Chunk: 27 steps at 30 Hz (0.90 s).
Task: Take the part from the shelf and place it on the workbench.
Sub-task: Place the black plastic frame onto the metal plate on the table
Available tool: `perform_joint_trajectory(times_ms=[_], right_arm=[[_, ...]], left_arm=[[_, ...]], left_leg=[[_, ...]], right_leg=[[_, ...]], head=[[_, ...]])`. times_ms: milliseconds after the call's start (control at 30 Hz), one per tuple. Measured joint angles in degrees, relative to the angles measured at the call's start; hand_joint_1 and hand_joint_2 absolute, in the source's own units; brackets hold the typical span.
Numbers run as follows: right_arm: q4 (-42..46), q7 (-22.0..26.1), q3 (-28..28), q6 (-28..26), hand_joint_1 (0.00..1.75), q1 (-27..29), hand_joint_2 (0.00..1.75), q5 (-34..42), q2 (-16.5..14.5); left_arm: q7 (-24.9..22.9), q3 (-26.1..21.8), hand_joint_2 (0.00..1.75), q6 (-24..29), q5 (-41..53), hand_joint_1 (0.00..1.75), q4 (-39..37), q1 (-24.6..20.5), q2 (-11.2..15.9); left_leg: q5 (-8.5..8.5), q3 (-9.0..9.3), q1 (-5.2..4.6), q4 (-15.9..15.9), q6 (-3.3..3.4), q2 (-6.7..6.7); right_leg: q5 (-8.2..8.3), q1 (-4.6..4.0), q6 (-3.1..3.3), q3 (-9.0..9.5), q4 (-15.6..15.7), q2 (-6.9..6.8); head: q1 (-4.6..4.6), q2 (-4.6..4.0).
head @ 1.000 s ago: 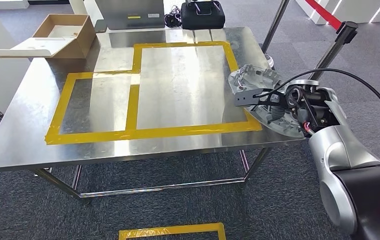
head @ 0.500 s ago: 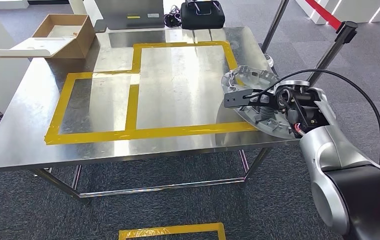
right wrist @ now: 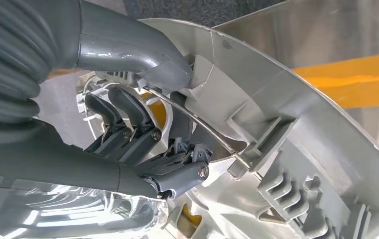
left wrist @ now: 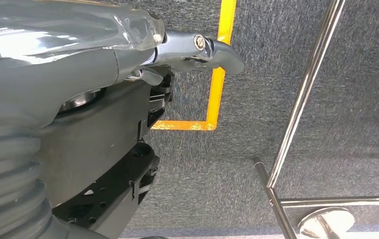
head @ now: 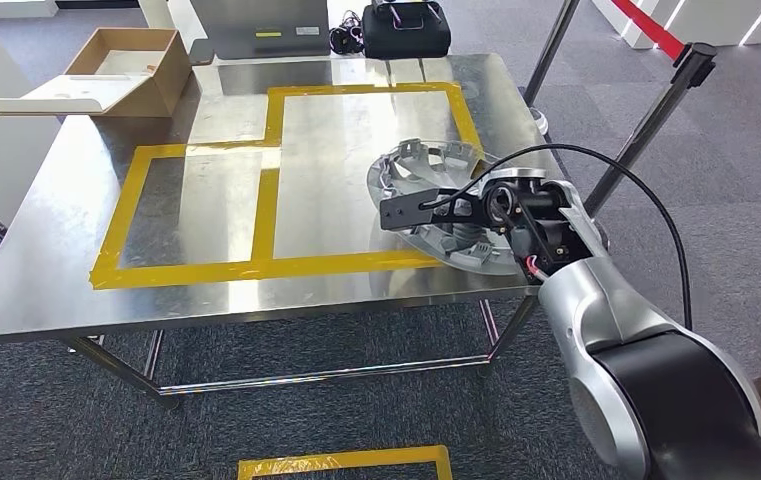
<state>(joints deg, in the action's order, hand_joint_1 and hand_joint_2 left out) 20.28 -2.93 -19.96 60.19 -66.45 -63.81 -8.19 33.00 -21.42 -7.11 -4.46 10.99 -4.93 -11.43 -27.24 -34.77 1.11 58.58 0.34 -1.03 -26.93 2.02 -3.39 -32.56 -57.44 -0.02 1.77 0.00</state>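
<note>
- In the head view we see our right hand point(head: 501, 205), right of centre in the frame, gripping a round silver-grey wheel cover point(head: 426, 175) by its rim.
- The wheel cover hangs tilted over the right part of the steel workbench point(head: 56, 270), above the larger yellow tape rectangle point(head: 274, 160).
- In the right wrist view, our dark fingers point(right wrist: 127, 117) curl inside the cover's ribbed back while the thumb point(right wrist: 142, 57) presses its outer edge.
- Our left hand point(left wrist: 102, 99) hangs over grey carpet point(left wrist: 356, 74); it is open and empty.
- A cardboard box point(head: 131, 60) sits at the upper left of the frame.
</note>
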Motion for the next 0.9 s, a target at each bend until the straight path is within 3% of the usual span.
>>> perform_joint_trajectory(times_ms=[300, 667, 900], right_arm=[[0.0, 0.2, 0.2, 0.0, 1.75, 0.4, 1.75, 0.0, -1.0], [0.0, 0.7, 1.5, 0.0, 1.75, 0.5, 1.75, -1.0, -1.5], [0.0, 0.8, 2.4, 0.0, 1.75, 0.5, 1.75, -2.0, -1.6]], left_arm=[[-0.3, 0.0, 1.75, 1.6, -0.5, 0.00, 0.0, 0.1, 0.0], [-5.6, -0.4, 1.75, 3.6, -0.9, 0.00, 0.0, 0.1, 0.1], [-3.9, -0.1, 1.75, 1.7, 1.1, 0.00, 0.0, 0.2, 0.0]], left_leg=[[0.00, 0.00, 0.00, 0.0, 0.00, 0.00], [0.00, 0.00, 0.00, 0.0, 0.00, 0.00], [0.00, 0.01, 0.00, 0.0, 0.00, 0.00]], right_leg=[[0.00, 0.00, 0.00, 0.00, 0.0, 0.00], [0.00, 0.00, 0.00, 0.00, 0.0, 0.00], [0.00, 0.00, 0.00, 0.00, 0.0, 0.00]], head=[[0.00, 0.00], [0.00, 0.00], [-0.01, 0.00]])
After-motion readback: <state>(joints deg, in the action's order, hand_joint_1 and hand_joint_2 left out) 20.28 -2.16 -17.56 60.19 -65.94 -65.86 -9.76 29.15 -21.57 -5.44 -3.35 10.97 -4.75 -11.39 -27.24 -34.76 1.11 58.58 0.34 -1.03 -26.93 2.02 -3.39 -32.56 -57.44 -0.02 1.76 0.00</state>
